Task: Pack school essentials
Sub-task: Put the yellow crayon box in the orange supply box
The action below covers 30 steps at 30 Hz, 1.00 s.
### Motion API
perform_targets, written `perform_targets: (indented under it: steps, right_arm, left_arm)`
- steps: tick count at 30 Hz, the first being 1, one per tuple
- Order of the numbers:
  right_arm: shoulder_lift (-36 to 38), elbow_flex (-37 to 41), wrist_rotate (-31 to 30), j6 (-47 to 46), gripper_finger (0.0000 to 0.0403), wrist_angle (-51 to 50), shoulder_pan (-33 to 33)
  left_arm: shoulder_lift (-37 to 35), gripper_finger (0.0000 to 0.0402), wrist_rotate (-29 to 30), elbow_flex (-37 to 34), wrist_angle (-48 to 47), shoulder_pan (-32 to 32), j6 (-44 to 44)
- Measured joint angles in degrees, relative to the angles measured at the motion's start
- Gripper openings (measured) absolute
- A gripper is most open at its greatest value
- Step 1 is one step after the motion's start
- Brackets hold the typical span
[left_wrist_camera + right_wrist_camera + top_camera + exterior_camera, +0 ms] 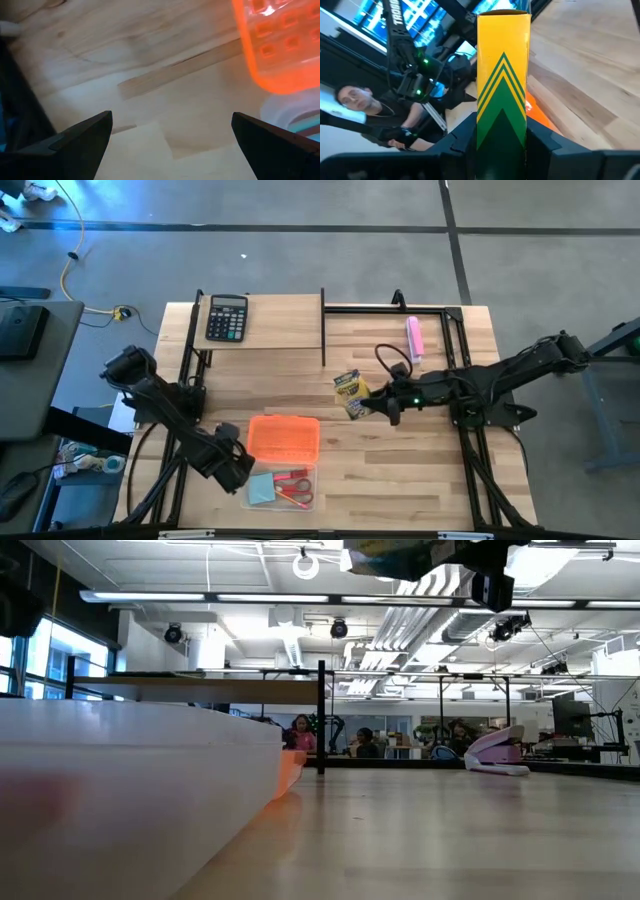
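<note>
One flat-sided yellow-green box [502, 75] sits clamped in the right end effector [385, 404]

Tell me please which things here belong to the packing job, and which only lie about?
Belong to the job:
yellow-green box, held in the right gripper
red-handled scissors
light-blue notepad
clear container
orange lid

Only lying about:
black calculator
pink bar

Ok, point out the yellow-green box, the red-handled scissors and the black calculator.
yellow-green box [502, 75]: right wrist view, on its front face with the chevrons.
red-handled scissors [296, 499]: high view, on the handles.
black calculator [227, 319]: high view, on the keypad.
</note>
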<state>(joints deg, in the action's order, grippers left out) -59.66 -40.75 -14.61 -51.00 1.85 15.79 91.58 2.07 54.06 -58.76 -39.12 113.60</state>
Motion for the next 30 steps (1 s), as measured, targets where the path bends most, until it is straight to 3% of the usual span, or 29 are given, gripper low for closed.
perform_targets:
  steps: [11,30]
  right_arm:
    - [0.0,-0.68,0.0,0.07,0.0105,-1.89,-0.02]
    - [0.0,-0.68,1.57,1.14,0.0105,-3.04,-0.07]
  left_arm:
    - [3.54,0.0399,0.07,0.0,4.95,4.4,-1.91]
    - [3.53,0.0399,3.13,0.0,19.52,11.01,-3.72]
